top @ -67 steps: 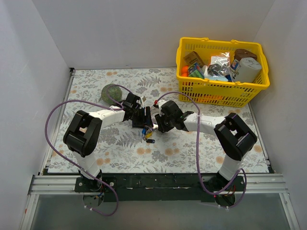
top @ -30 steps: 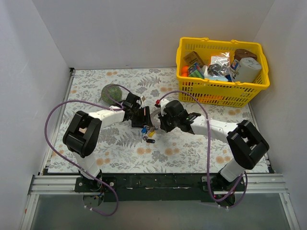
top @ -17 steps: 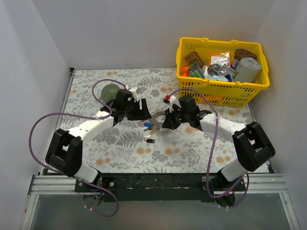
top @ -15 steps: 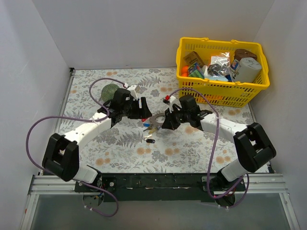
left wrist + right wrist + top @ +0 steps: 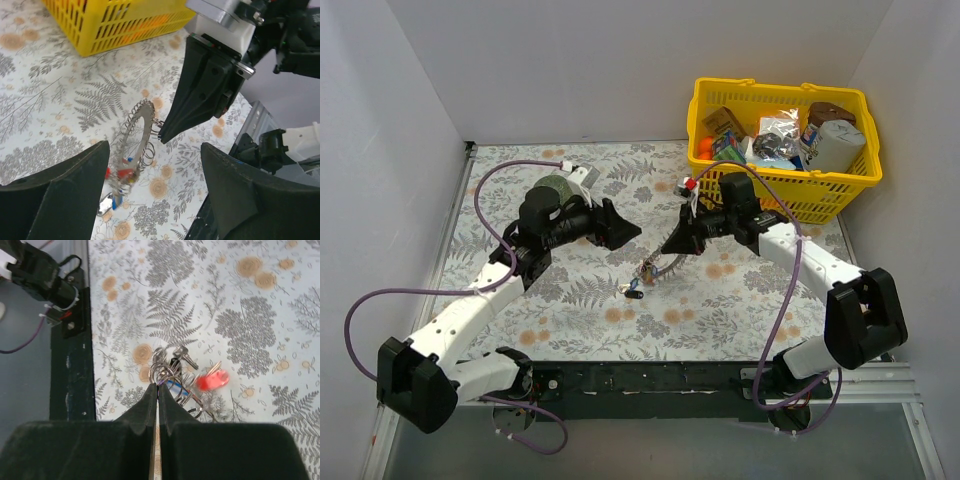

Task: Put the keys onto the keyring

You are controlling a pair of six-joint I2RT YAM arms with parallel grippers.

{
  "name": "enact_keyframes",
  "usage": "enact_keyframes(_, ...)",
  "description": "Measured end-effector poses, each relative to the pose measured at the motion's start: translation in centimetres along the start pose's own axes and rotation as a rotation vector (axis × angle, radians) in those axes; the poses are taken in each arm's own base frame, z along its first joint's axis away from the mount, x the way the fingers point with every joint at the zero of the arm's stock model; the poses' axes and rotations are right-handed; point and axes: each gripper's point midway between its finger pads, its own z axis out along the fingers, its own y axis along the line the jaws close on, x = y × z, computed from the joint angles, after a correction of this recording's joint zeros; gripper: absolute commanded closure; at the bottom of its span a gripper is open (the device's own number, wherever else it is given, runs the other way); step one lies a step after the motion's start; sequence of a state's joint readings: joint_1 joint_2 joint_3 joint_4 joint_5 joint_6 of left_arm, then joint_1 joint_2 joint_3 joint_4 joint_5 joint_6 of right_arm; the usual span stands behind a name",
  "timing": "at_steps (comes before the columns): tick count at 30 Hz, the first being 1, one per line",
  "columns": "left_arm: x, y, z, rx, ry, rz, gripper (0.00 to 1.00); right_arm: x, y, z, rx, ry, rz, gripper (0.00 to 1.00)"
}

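My right gripper (image 5: 670, 251) is shut on the edge of the grey keyring (image 5: 658, 266) and holds it up above the table, tilted on edge. The keys (image 5: 635, 288) hang in a bunch from its lower end. In the right wrist view the shut gripper (image 5: 158, 385) pinches the ring's rim, with a red key (image 5: 212, 381), a blue key (image 5: 176, 386) and a silver key (image 5: 185, 356) just beyond. My left gripper (image 5: 620, 232) is open and empty, apart to the left. In the left wrist view (image 5: 155, 192) it looks at the keyring (image 5: 133, 134) and the dangling keys (image 5: 120, 176).
A yellow basket (image 5: 785, 150) full of packages stands at the back right, its wall visible in the left wrist view (image 5: 115, 22). A green ball (image 5: 554, 187) sits at the back left, partly behind my left arm. White walls enclose the floral mat (image 5: 720, 300).
My left gripper has let go and pulled back up. My right gripper has lifted the keyring with the keys hanging.
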State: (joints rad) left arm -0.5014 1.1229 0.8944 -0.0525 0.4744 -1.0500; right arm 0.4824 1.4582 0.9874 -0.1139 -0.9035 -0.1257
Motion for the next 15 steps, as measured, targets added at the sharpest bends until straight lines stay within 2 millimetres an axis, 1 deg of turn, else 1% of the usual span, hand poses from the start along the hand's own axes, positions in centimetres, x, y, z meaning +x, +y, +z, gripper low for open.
enact_keyframes(2,-0.4,-1.1,-0.3,0.052,-0.004,0.028,0.26,-1.0,0.8,-0.6,-0.047,-0.017,-0.017,0.99)
enact_keyframes(6,-0.3,-3.1,-0.8,0.166,0.013,0.074,0.27,-2.7,3.2,-1.3,-0.167,-0.032,-0.047,0.99)
enact_keyframes(9,-0.7,-4.9,-1.6,0.251,0.002,0.119,0.27,-3.7,4.8,-1.8,-0.239,-0.04,-0.063,0.99)
enact_keyframes(12,-1.4,-7.0,-2.9,0.352,-0.031,0.196,0.31,-4.6,6.4,-2.4,-0.31,-0.057,-0.086,0.99)
enact_keyframes(13,-1.5,-7.7,-3.3,0.388,-0.043,0.225,0.34,-4.8,6.8,-2.6,-0.327,-0.062,-0.091,0.99)
enact_keyframes(15,-1.5,-8.9,-4.2,0.453,-0.066,0.277,0.37,-5.0,7.9,-3.1,-0.372,-0.072,-0.096,0.99)
